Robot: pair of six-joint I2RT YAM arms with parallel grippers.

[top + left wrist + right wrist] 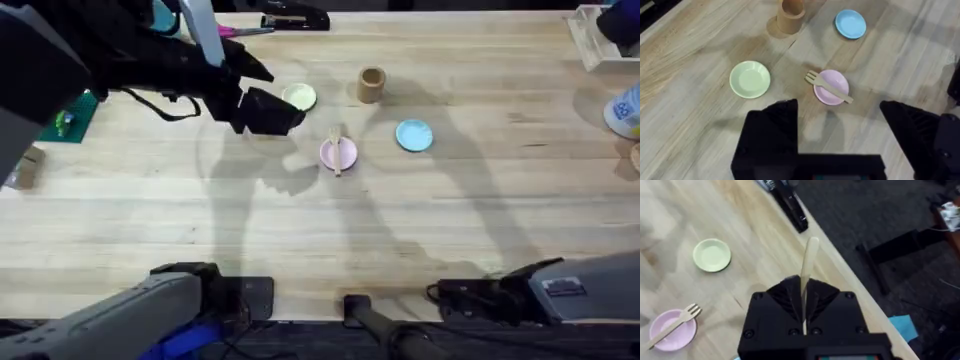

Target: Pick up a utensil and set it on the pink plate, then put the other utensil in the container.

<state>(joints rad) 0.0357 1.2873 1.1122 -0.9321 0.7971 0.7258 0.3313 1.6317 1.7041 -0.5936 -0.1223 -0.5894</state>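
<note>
— Left tool (pixel 837 112)?
— Released, jaws spread wide above the desk (pixel 690 125).
— The small pale wooden fork (pixel 827 87)?
— Lying across the small round pink plate (pixel 835 79); the tan wooden cylindrical cup (pixel 790 17) stands apart.
— Right tool (pixel 802 287)?
— Clenched on the pale wooden knife (pixel 810 255), by its handle.
</note>
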